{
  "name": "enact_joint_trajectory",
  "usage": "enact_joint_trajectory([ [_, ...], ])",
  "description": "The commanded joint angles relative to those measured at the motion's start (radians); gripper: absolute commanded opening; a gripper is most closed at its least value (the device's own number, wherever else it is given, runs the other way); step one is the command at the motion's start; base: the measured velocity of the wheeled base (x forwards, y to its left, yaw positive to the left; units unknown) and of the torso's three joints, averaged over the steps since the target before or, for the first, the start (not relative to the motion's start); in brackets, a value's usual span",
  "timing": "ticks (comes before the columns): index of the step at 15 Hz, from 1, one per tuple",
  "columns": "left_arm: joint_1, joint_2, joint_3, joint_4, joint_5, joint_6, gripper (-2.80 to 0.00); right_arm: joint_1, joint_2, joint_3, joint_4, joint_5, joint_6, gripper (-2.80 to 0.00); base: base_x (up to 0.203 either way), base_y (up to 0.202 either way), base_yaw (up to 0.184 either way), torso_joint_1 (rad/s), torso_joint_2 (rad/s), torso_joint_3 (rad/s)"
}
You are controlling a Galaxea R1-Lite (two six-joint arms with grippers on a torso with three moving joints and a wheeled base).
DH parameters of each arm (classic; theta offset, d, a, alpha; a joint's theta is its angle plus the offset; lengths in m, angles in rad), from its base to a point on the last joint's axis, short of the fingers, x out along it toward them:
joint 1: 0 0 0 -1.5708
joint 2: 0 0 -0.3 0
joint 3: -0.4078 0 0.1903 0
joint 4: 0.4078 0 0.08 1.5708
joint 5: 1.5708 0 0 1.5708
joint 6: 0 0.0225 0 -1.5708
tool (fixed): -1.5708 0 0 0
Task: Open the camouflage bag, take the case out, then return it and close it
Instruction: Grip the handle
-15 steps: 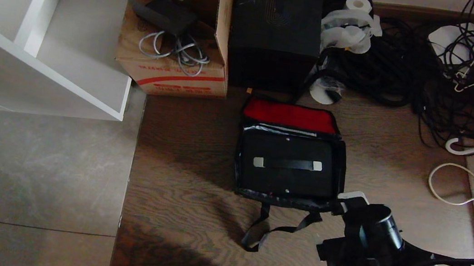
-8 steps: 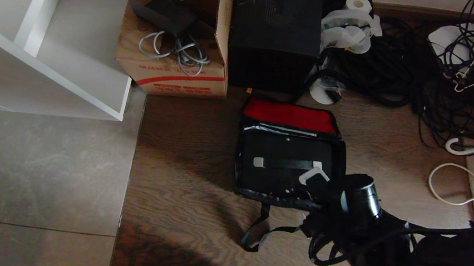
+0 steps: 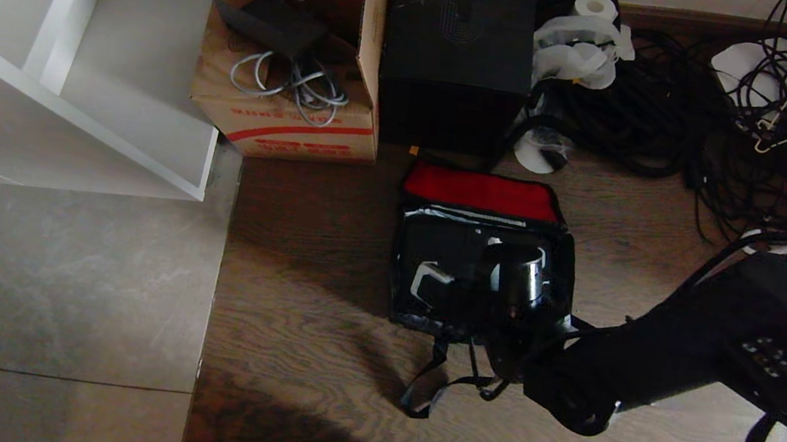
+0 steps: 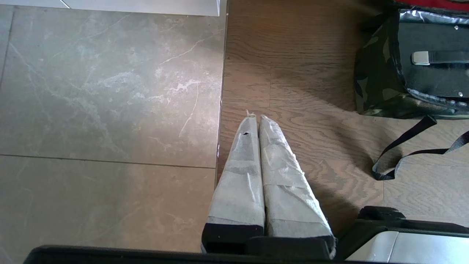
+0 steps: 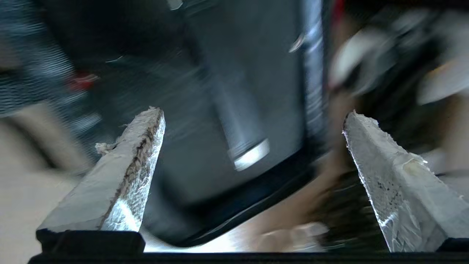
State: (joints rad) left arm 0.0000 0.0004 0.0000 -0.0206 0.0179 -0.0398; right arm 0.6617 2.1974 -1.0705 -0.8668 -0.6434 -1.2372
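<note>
Case, flat black w/ silver handle ends, sits in open camouflage bag; right hand spread above.

wood floor, camouflage bag, cardboard box

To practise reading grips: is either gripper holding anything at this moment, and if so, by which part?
Nothing is held. The right gripper is open above the case in the camouflage bag; the left gripper is shut on nothing, off to the bag's side.
</note>
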Motion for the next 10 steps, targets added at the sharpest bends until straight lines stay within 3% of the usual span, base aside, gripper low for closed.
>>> enact_joint_trajectory([
  [1,0.0,-0.001,0.009,-0.001,0.0,-0.002,-2.8,-0.016,0.098,-0.069,-0.109,-0.07,-0.287,0.0,0.0,0.0,0.0,0.0,0.0,0.0],
  [4,0.0,-0.001,0.009,-0.001,0.0,-0.001,-2.8,-0.02,0.148,-0.073,-0.188,-0.15,-0.276,0.0,0.0,0.0,0.0,0.0,0.0,0.0],
  [10,0.0,0.0,0.009,-0.001,0.0,0.0,-2.8,-0.02,0.153,-0.101,-0.207,-0.171,-0.238,0.0,0.0,0.0,0.0,0.0,0.0,0.0],
])
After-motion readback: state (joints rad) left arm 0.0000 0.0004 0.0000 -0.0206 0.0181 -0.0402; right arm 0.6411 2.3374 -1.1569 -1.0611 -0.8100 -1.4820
